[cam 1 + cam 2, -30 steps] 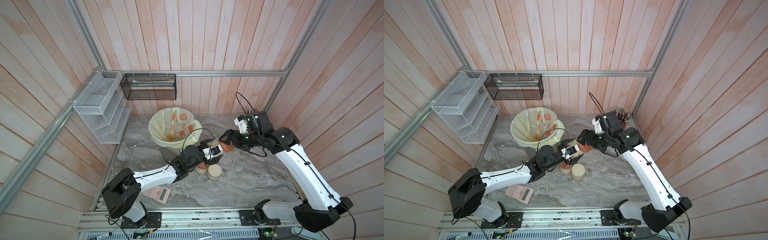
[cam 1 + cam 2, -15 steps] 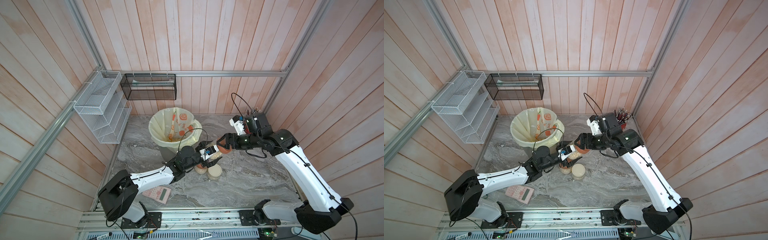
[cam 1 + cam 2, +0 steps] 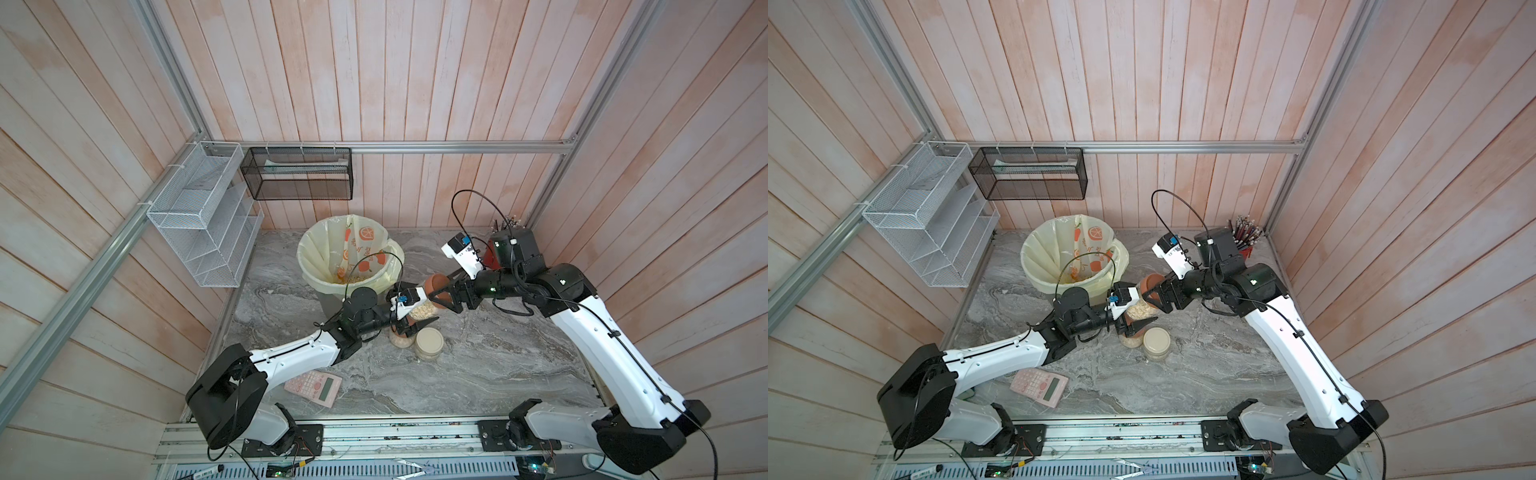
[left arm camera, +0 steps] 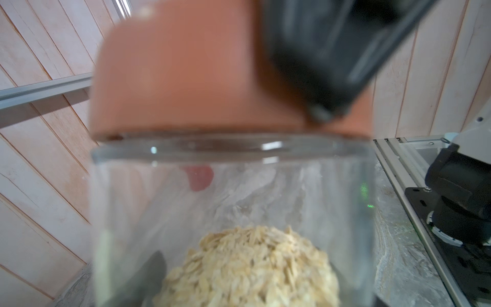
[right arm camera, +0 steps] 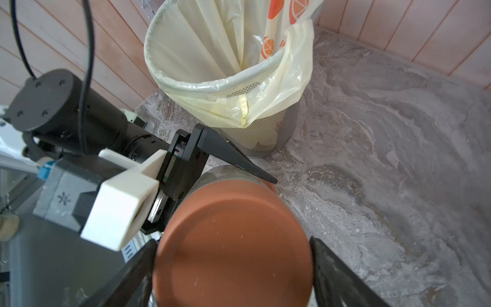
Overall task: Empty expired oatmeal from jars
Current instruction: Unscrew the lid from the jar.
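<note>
A clear jar (image 3: pixel 423 309) with pale oatmeal (image 4: pixel 247 265) in its lower part hangs tilted above the table, in front of the bin. My left gripper (image 3: pixel 422 314) is shut on its glass body; one black finger (image 5: pixel 233 156) lies along its side. My right gripper (image 5: pixel 232 265) is shut on the jar's terracotta lid (image 5: pixel 233 239), with a finger on each side of it. The lid (image 4: pixel 186 79) sits on the jar's mouth. Two more jars stand on the table below: one with a cream lid (image 3: pixel 1156 340), and one (image 3: pixel 1130 341) partly hidden under my left gripper.
A grey mesh bin with a cream orange-print liner (image 3: pixel 307 266) stands at the back, some grains at its bottom. A pink calculator (image 3: pixel 313 386) lies near the front left. A red pencil cup (image 3: pixel 1246 249) stands in the back right corner. Wire racks hang on the walls.
My right gripper has moved a little leftward and narrowed its jaws onto the terracotta lid. My left gripper has kept hold of the jar.
</note>
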Robot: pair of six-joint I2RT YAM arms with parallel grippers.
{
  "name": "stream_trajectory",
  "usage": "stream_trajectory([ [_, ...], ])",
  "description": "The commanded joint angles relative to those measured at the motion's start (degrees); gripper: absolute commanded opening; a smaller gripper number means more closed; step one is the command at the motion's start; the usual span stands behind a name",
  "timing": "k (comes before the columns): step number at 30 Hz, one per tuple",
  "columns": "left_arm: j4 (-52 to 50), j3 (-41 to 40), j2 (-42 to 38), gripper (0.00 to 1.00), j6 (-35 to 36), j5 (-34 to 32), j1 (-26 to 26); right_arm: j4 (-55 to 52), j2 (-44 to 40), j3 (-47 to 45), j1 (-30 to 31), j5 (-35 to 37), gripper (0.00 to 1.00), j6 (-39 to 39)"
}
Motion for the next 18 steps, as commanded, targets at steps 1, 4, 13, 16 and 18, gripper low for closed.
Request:
stream_trajectory([
  [1, 4.7, 0.0, -2.8, 0.18, -1.5, 2.7, 0.8, -1.2, -2.0, -1.4, 0.8, -0.6, 0.35, -13.3],
  [4, 4.8, -0.1, -2.9, 0.17, -1.8, 3.2, 1.3, 2.2, -4.5, -3.5, 0.7, 1.1, 0.4, -17.6],
  [13, 5.0, 0.2, -2.6, 0.16, -2.4, 4.4, 1.3, 3.4, -4.2, -3.1, -0.7, -3.3, 0.44, -22.0],
  [16, 5.3, 0.1, -2.9, 0.16, -2.7, 4.8, 1.4, 3.4, -4.0, -3.3, -1.0, -3.8, 0.51, -22.5],
  [18, 5.6, 0.0, -3.0, 0.16, -3.0, 5.2, 1.4, 3.4, -3.7, -3.3, -1.1, -4.2, 0.6, -22.4],
])
